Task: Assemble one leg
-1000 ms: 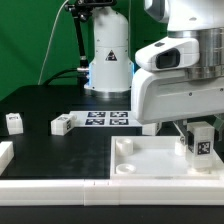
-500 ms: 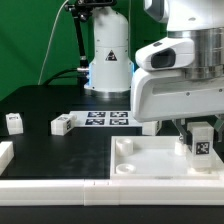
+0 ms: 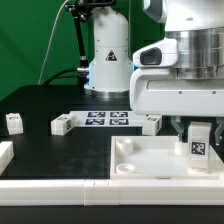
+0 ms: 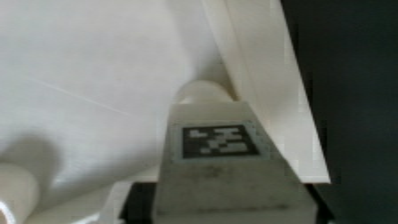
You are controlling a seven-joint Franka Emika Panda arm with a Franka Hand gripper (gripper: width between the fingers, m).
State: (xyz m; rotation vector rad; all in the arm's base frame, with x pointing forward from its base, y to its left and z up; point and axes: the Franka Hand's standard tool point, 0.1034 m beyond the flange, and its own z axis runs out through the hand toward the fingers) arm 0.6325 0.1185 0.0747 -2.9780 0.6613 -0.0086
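My gripper (image 3: 197, 128) is shut on a white leg (image 3: 199, 143) with a black-and-white tag, held upright at the corner of the large white tray-like piece (image 3: 150, 165) on the exterior view's right. In the wrist view the leg (image 4: 217, 150) fills the space between the dark fingers (image 4: 143, 205), its tip by the tray's raised rim (image 4: 267, 90). Two more legs lie on the black table: one (image 3: 14, 122) at the far left, one (image 3: 63, 124) beside the marker board.
The marker board (image 3: 108, 119) lies at the table's middle back. Another leg (image 3: 151, 122) lies beside it, partly behind the gripper body. A white rail (image 3: 50, 186) runs along the table's front edge. The robot base (image 3: 108, 60) stands behind.
The gripper with the leg has turned clearly; the leg stays at the tray's corner.
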